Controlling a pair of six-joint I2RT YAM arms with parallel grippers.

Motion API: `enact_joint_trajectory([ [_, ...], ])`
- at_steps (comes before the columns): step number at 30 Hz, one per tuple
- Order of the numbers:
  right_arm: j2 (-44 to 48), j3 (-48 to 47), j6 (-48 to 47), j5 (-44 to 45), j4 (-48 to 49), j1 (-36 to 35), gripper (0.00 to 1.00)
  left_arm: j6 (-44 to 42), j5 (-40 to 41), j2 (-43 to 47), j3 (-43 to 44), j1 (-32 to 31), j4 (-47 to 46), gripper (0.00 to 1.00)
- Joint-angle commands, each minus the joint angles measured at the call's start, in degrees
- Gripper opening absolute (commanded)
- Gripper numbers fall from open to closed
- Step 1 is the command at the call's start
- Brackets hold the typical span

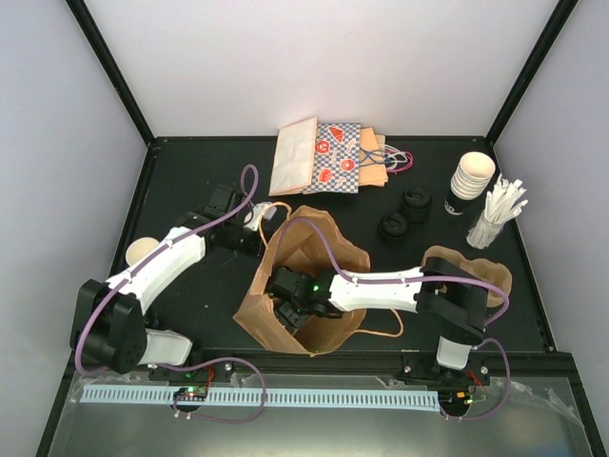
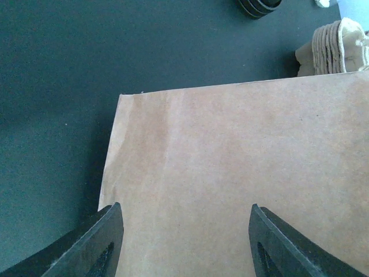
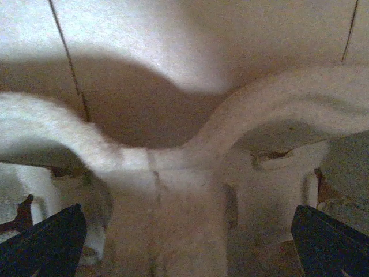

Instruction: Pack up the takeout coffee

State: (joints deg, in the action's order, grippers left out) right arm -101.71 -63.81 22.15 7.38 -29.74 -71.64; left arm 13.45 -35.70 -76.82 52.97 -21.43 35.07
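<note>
Tabletop [image 1: 190, 181], top view: an open brown paper bag [image 1: 255, 300] stands at centre frame. The right arm reaches into its mouth, with the right end effector [image 1: 288, 310] down inside. The left end effector [image 1: 249, 236] sits just beside the bag's upper-left wall. At upper right are a stack of lidless cups [image 1: 472, 177], two small stacks of black lids [image 1: 416, 201] and a bundle of stirrers [image 1: 499, 211]. The takeout coffee cannot be made out; the arm covers the bag's interior. Left wrist view: the left end effector [image 2: 185, 208] is partly open with nothing gripped, and the bag's flat brown side [image 2: 242, 150] fills the frame beyond it. Right wrist view: the right end effector [image 3: 187, 210] is spread wide and holds nothing. A pale moulded pulp tray [image 3: 167, 179] lies close beneath. A greyish form at the right edge is too blurred to identify, so the coffee's position is unconfirmed.
</note>
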Motion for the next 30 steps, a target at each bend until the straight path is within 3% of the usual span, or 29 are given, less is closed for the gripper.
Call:
enact_joint_trajectory([
  [1, -0.60, -1.38, 0.06, -2.17, -0.93, 1.51, 1.00, -1.86, -2.32, 2.03, 0.82, 0.07, 0.71, 0.62],
  [8, 2.87, -3.85, -0.47, 3.94, -7.57, 1.52, 1.00, -1.38, 1.17, 5.10, 3.39, 0.18, 2.49, 0.64],
  [18, 6.86, -7.51, -0.53, 6.51, -16.47, 1.50, 1.00, -0.31, 3.77, 8.33, 7.30, 0.33, 4.56, 0.76],
  [30, 10.77, -8.43, -0.26, 8.23, -20.30, 1.53, 1.00, -2.89, 9.98, 18.98, 16.82, 0.34, 12.58, 0.80],
])
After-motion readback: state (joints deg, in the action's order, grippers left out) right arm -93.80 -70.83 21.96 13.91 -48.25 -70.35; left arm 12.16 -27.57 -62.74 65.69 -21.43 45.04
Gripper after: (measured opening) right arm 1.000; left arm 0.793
